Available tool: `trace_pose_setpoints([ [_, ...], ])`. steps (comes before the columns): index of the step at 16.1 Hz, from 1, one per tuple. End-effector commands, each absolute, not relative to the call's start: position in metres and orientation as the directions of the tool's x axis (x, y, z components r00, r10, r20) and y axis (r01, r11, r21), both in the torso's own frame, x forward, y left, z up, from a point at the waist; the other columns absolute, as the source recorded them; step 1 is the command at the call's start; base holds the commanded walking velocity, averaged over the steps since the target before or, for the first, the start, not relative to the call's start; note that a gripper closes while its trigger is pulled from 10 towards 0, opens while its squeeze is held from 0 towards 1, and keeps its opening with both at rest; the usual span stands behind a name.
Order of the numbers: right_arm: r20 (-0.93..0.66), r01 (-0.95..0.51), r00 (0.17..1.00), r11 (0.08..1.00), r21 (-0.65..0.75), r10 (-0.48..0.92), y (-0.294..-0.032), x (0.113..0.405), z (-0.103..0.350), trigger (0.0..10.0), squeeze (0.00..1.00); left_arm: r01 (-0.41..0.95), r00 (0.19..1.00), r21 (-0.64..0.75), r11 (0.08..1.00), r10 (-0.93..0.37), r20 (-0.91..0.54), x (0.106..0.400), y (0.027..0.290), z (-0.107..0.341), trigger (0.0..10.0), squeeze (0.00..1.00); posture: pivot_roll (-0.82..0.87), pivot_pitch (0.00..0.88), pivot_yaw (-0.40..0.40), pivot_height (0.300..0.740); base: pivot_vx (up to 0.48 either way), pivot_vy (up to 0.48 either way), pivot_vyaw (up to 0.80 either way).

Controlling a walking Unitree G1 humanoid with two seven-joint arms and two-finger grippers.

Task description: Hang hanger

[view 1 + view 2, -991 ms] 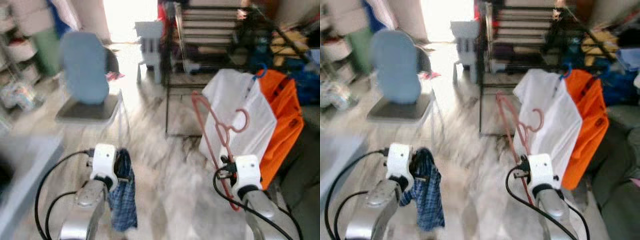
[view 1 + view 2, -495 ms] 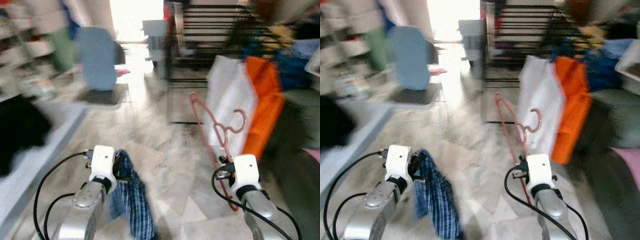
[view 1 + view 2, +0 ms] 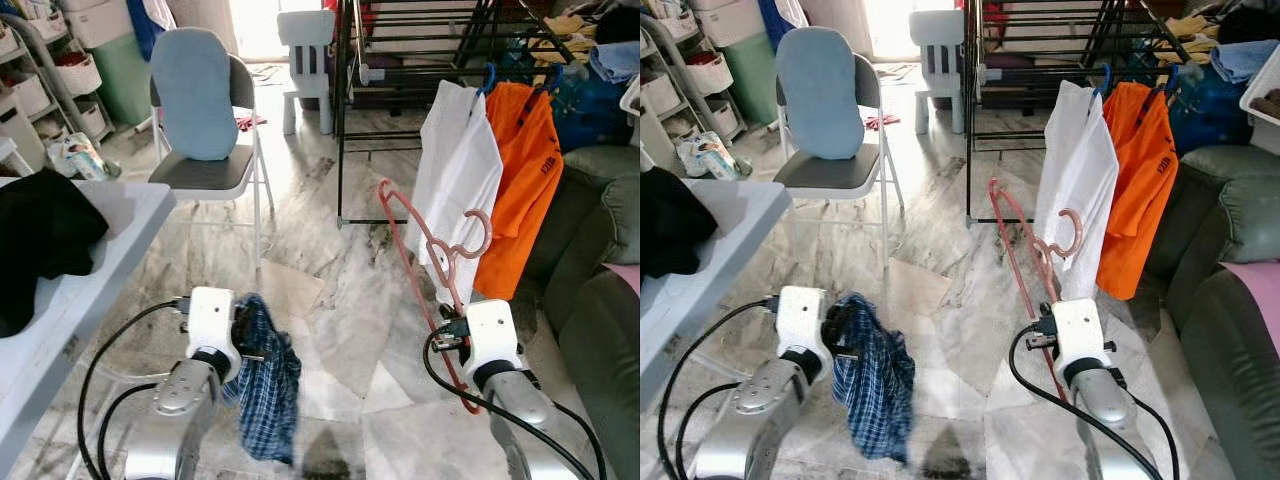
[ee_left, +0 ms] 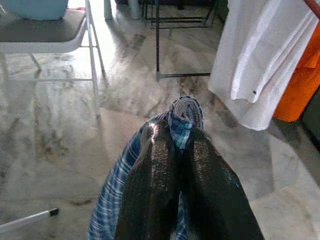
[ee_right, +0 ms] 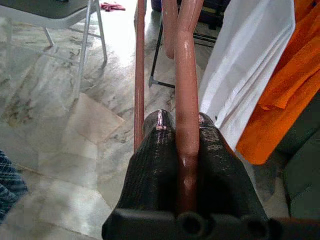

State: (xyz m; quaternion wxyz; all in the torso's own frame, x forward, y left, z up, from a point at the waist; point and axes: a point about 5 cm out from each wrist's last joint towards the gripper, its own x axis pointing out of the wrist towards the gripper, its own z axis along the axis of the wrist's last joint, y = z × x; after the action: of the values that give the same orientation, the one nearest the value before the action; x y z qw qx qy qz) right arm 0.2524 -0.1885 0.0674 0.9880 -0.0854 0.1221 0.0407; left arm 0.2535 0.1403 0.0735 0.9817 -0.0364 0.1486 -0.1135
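A pink plastic hanger (image 3: pixel 425 240) stands upright in my right gripper (image 5: pixel 179 131), which is shut on one of its sloping arms; its hook curls toward the white shirt (image 3: pixel 455 180). My left gripper (image 4: pixel 172 137) is shut on a blue plaid cloth (image 3: pixel 265 390) that dangles below it. Ahead stands a black drying rack (image 3: pixel 400 60) with the white shirt and an orange shirt (image 3: pixel 520 180) hanging from it on blue hangers. The right gripper is low, short of the rack, near the white shirt's hem.
A folding chair with a blue back cushion (image 3: pixel 200 110) stands ahead on the left, a small white chair (image 3: pixel 305 50) behind it. A grey table edge (image 3: pixel 60 290) with a black garment (image 3: pixel 35 240) is at my left. A green sofa (image 3: pixel 600 300) lines the right. Marble floor lies between.
The camera has swung and steadied, so the blur is gone and the table shows clearly at the left. Both grippers keep their holds; the plaid cloth hangs straighter.
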Motion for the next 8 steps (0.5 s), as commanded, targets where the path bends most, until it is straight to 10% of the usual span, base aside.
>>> trace_pose_setpoints([
  [1,-0.236,-0.107,0.969,0.982,-0.153,0.068,-0.1843,0.2543,0.0704,10.0,0.00,0.216,0.930,-0.127,0.968,-0.244,-0.274,0.2558,0.1424,0.0767,10.0,0.00,-0.11,0.000,0.021,0.740,0.000,0.000,0.00],
  [8,-0.230,-0.104,0.970,0.989,-0.105,0.077,-0.1830,0.2577,0.0726,10.0,0.00,0.273,0.913,-0.170,0.947,-0.310,-0.265,0.2562,0.1342,0.0776,10.0,0.00,-0.11,0.000,0.015,0.740,0.000,0.000,-0.11],
])
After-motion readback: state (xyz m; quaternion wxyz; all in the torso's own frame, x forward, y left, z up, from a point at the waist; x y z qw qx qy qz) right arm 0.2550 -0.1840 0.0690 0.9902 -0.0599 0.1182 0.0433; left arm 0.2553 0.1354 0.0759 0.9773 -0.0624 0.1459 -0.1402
